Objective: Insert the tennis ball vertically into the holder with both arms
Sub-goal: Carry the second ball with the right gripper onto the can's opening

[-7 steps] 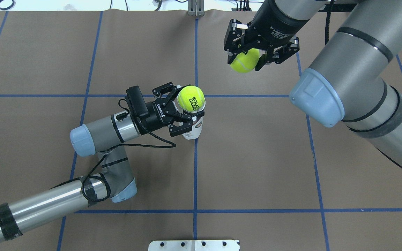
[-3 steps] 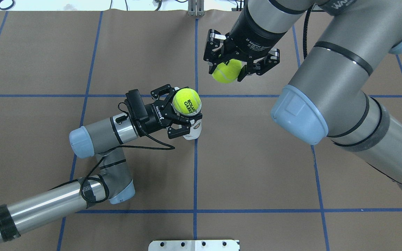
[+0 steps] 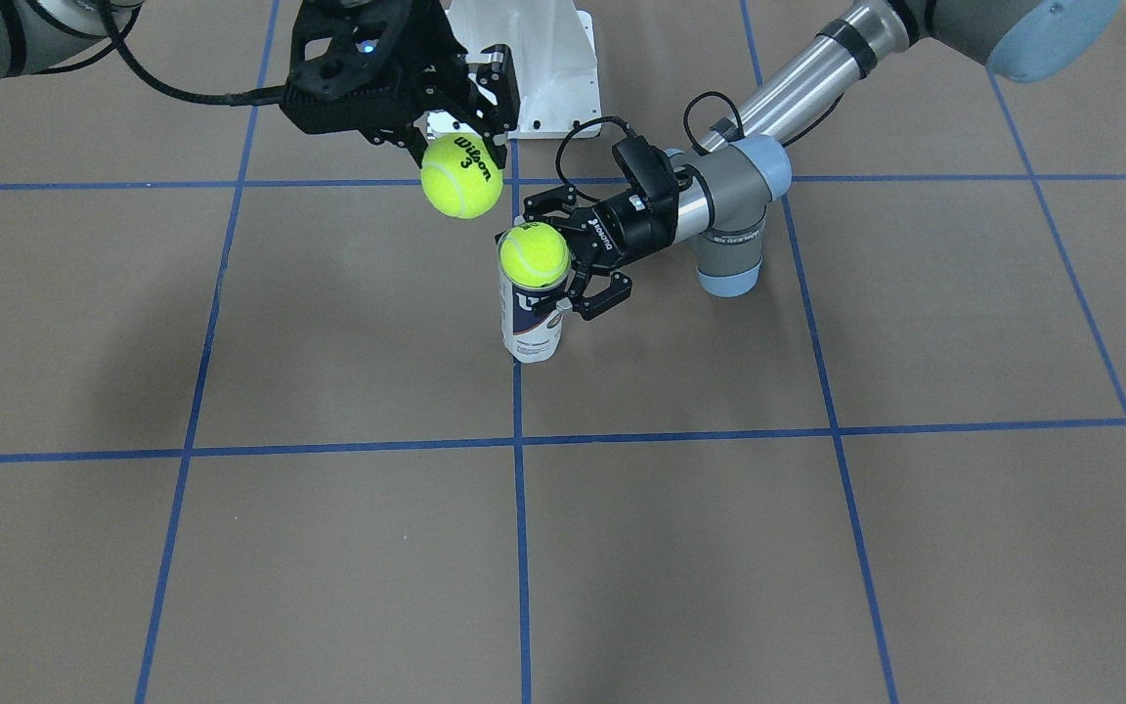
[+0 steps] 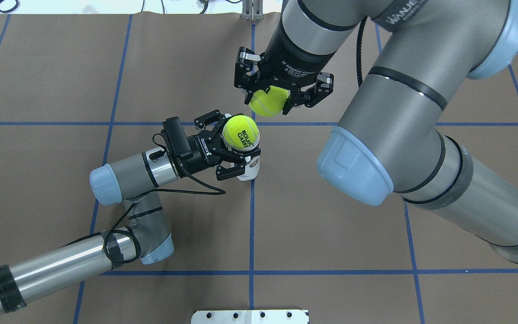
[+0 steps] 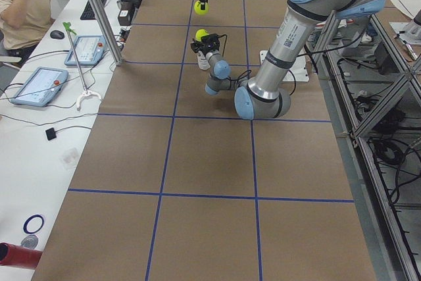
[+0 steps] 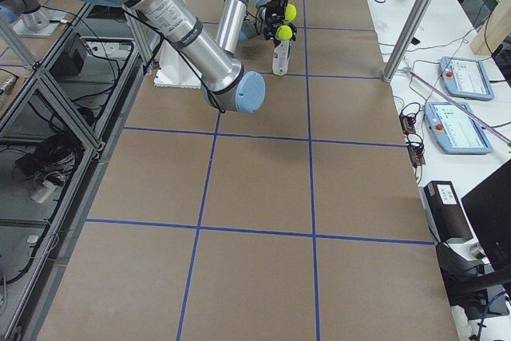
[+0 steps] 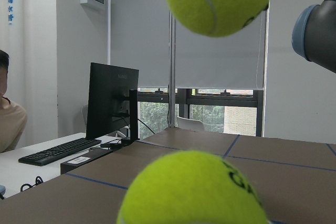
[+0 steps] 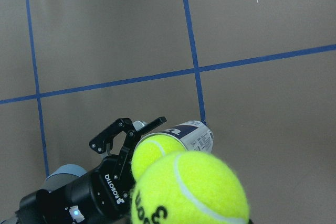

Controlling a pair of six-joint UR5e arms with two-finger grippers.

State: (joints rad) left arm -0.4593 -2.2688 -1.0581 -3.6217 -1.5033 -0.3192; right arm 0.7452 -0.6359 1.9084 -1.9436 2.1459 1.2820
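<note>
Upright on the brown table (image 3: pixel 328 548), the holder (image 3: pixel 531 330) carries one tennis ball (image 3: pixel 534 254) sitting in its mouth, with the left gripper (image 3: pixel 558 259) open around its upper wall. Just beyond and higher, the right gripper (image 3: pixel 458 152) grips a second ball (image 3: pixel 462 180), apart from the first.

Upper ball (image 3: pixel 462 177): "Wilson 3"; lower ball (image 4: pixel 240 132) atop holder (image 3: pixel 530 332): "ROLAN GARRO"; L jaws: "ROBOTIQ".

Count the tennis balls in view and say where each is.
2. One tennis ball sits in the mouth of the holder, with the left gripper open around it; the other ball hangs higher, beside it, in the right gripper. The holder's label may hide more.
</note>
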